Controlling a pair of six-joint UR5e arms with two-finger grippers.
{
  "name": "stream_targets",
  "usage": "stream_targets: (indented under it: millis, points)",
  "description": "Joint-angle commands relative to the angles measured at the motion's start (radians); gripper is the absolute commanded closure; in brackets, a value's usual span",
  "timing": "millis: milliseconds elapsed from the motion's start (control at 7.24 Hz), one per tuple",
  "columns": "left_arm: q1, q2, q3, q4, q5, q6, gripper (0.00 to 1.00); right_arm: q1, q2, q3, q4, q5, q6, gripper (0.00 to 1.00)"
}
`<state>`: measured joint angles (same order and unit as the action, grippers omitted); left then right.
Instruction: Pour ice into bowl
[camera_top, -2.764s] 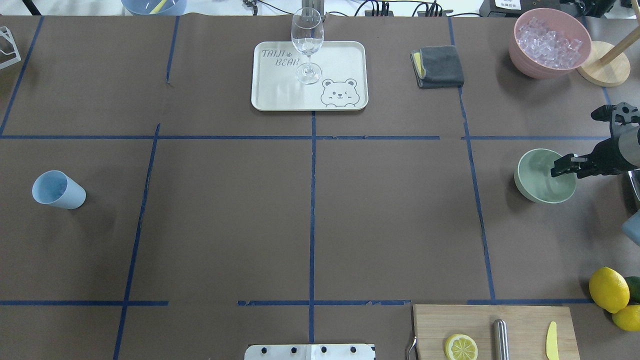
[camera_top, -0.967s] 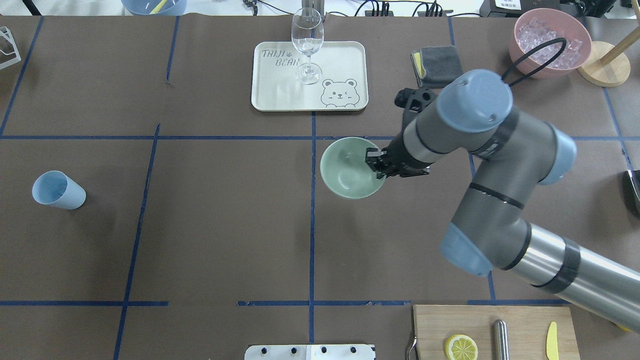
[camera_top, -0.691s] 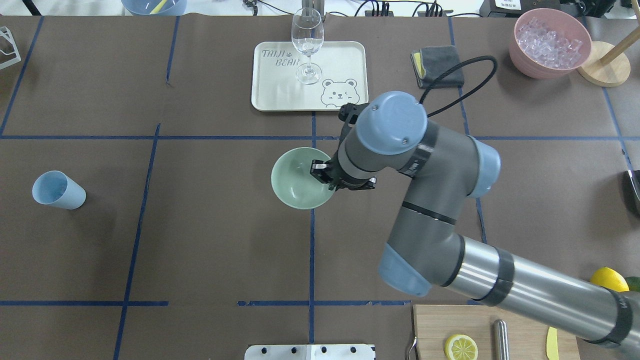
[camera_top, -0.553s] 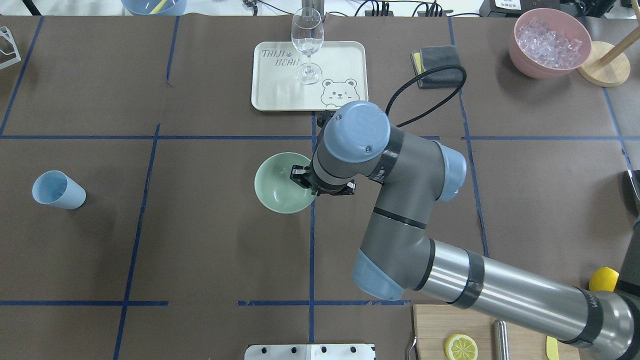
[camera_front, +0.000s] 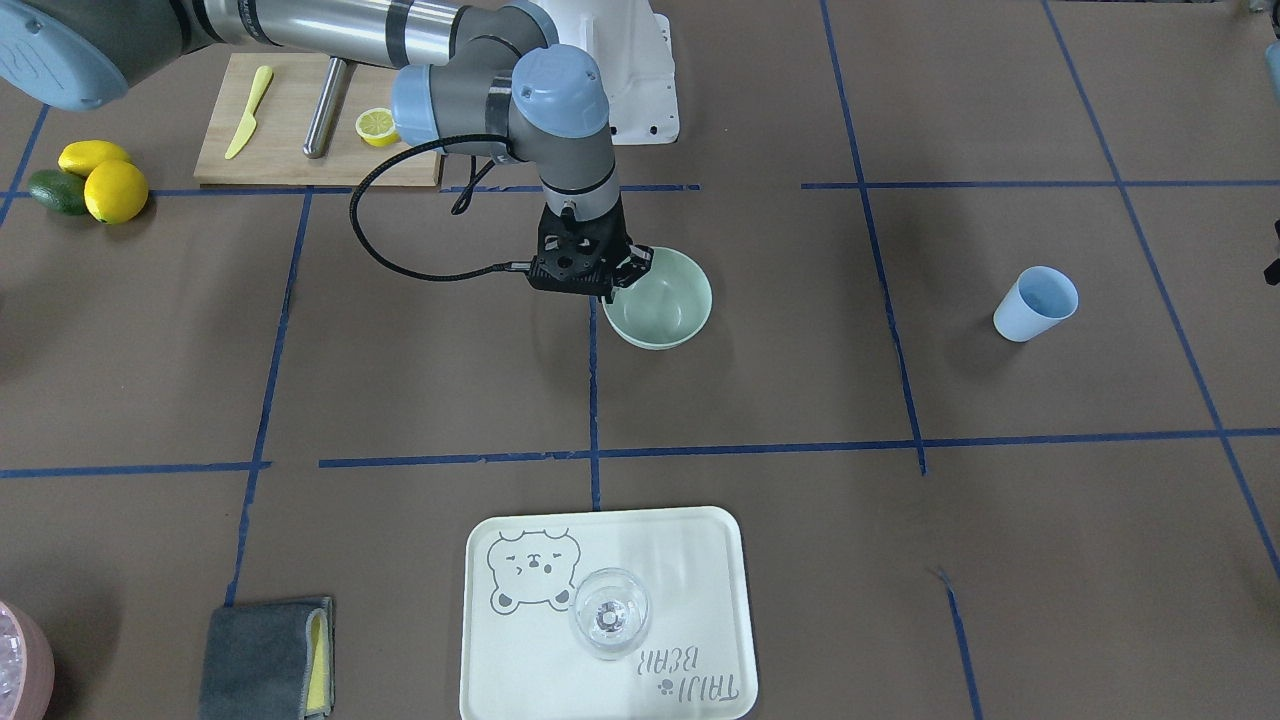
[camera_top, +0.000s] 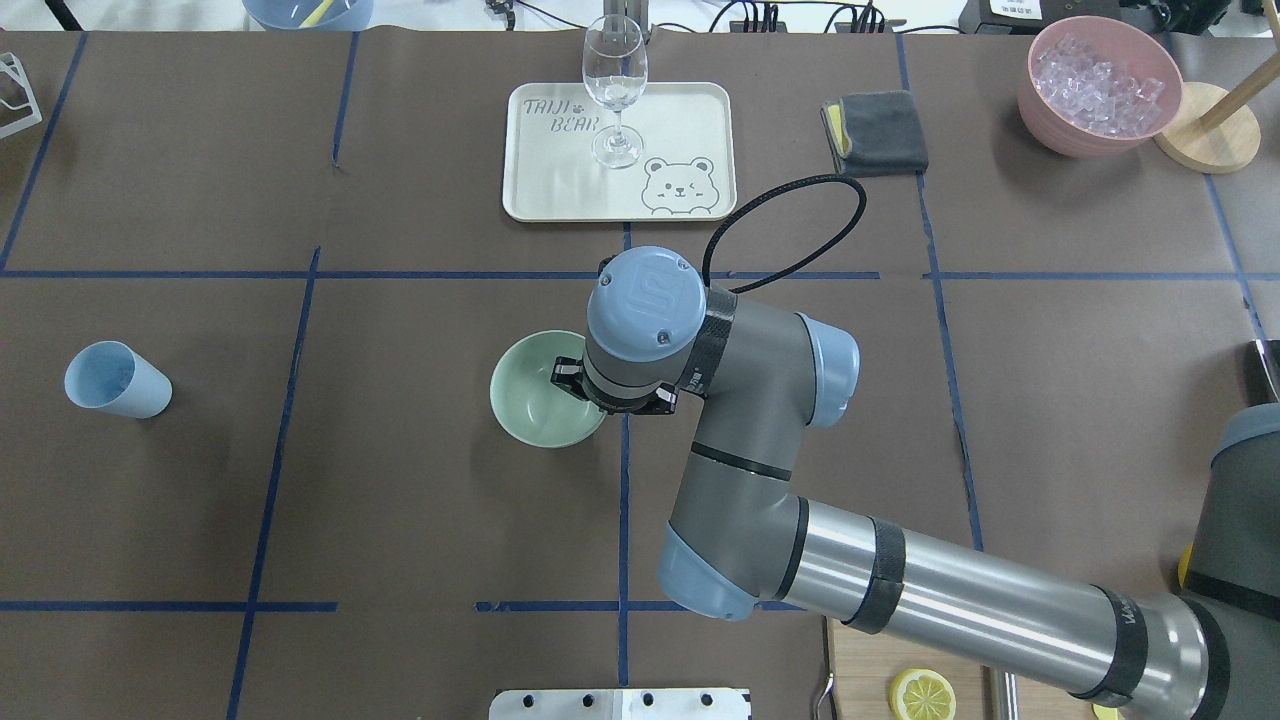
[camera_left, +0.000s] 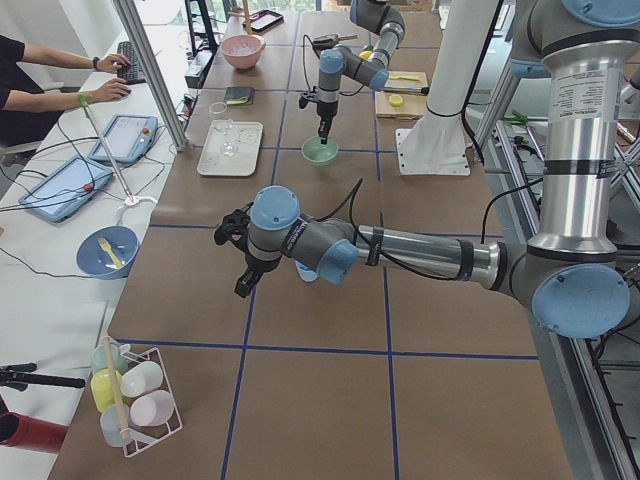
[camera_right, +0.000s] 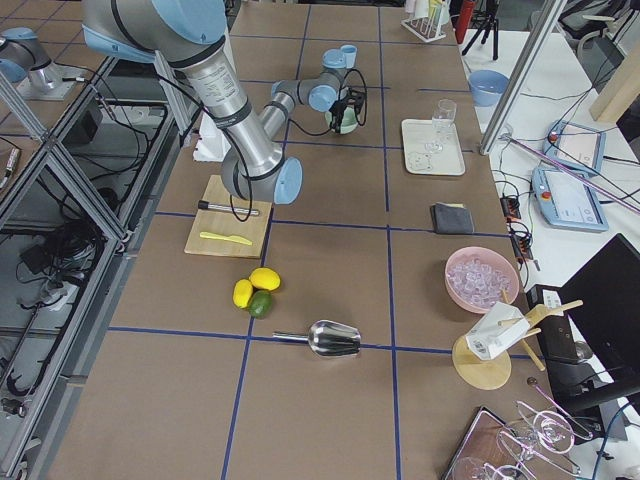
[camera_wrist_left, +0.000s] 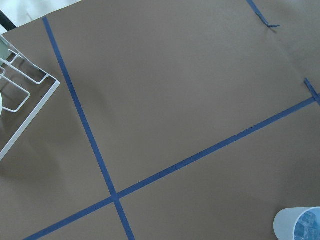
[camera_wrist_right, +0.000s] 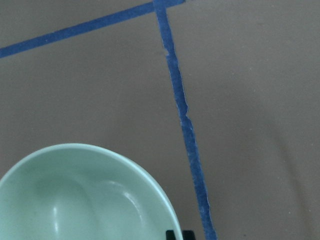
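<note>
The table (camera_top: 400, 500) is the broadest thing, covered in matte brown paper and divided into rectangles by blue tape. Across it reaches the right arm (camera_top: 950, 600), a run of brushed-metal tube and grey cylinders with rounded blue caps and a looping black cable. The left arm (camera_left: 400, 245), of the same make, stretches out over the table's far left end; its left gripper (camera_left: 240, 288) hangs above bare paper, and its fingers are wide apart.

A cream rectangular tray (camera_top: 560, 190) with rounded corners and a printed bear carries a clear stemmed glass (camera_top: 614, 75). At the far right corner a round pink bowl (camera_top: 1050, 130) holds the ice (camera_top: 1098, 85), a glistening heap of small glassy cubes.

The bowl (camera_top: 535, 395), smooth matte mint green and round, is at the table's middle, just left of the centre tape line. The right gripper (camera_front: 622, 278) pinches its rim, one black finger inside the wall and one outside. A pale blue tapered cup (camera_top: 115, 380) stands well apart to the left.
</note>
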<state>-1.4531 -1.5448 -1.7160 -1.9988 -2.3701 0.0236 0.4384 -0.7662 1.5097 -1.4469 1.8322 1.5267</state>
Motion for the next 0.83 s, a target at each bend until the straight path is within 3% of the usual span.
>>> stream_targets:
  millis: [0,138,276,415,691]
  points:
    - [0.026,-0.005,-0.004,-0.015,-0.003,-0.011,0.0,-0.003,-0.002,-0.005,0.003,-0.001,0.0,0.29]
    - [0.033,-0.003,-0.002,-0.056,0.003,-0.063,0.0,-0.007,-0.004,-0.005,0.003,-0.002,0.004,0.0]
    - [0.055,0.005,-0.001,-0.111,0.008,-0.15,0.0,-0.004,-0.004,0.01,0.022,0.002,0.0,0.0]
    - [0.084,0.012,-0.004,-0.205,0.073,-0.283,0.02,0.009,-0.013,0.041,0.051,0.01,-0.002,0.0]
    - [0.248,0.174,-0.072,-0.499,0.298,-0.619,0.03,0.112,-0.088,0.14,0.057,0.086,-0.011,0.0]
